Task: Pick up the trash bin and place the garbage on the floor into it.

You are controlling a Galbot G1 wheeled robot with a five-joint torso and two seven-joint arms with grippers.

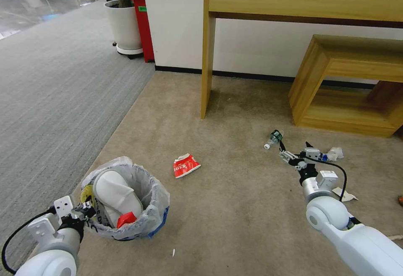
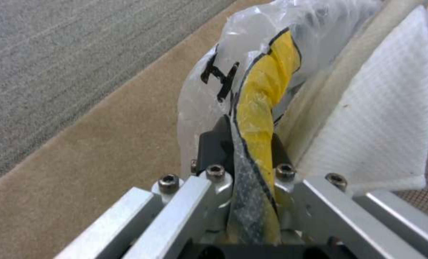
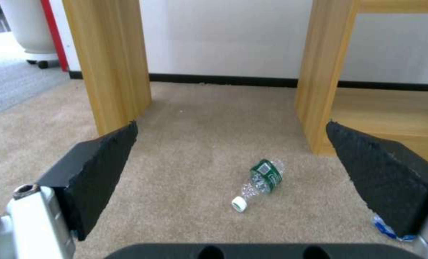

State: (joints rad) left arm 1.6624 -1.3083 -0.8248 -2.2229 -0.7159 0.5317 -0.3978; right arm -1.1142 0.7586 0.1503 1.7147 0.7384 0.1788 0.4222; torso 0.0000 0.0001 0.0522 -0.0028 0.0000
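Observation:
The trash bin (image 1: 145, 215), lined with a crinkly whitish bag, is at the lower left over the beige floor (image 1: 235, 209). It holds a white slipper (image 1: 115, 194) and a red wrapper (image 1: 126, 219). My left gripper (image 1: 86, 209) is shut on the bin's near rim and bag (image 2: 245, 140). Garbage lies on the carpet: a red wrapper (image 1: 185, 165), a crushed green-labelled bottle (image 1: 273, 138) (image 3: 264, 176) and crumpled white-blue paper (image 1: 332, 154). My right gripper (image 1: 294, 149) (image 3: 232, 126) hangs open just short of the bottle.
A tall wooden table's leg (image 1: 206, 66) and a low wooden shelf (image 1: 348, 83) stand against the wall beyond the bottle. Grey ribbed carpet (image 1: 50, 91) runs along the left. A white planter (image 1: 124, 24) and a red cabinet (image 1: 143, 24) stand far left. A paper scrap (image 1: 345, 195) lies by my right arm.

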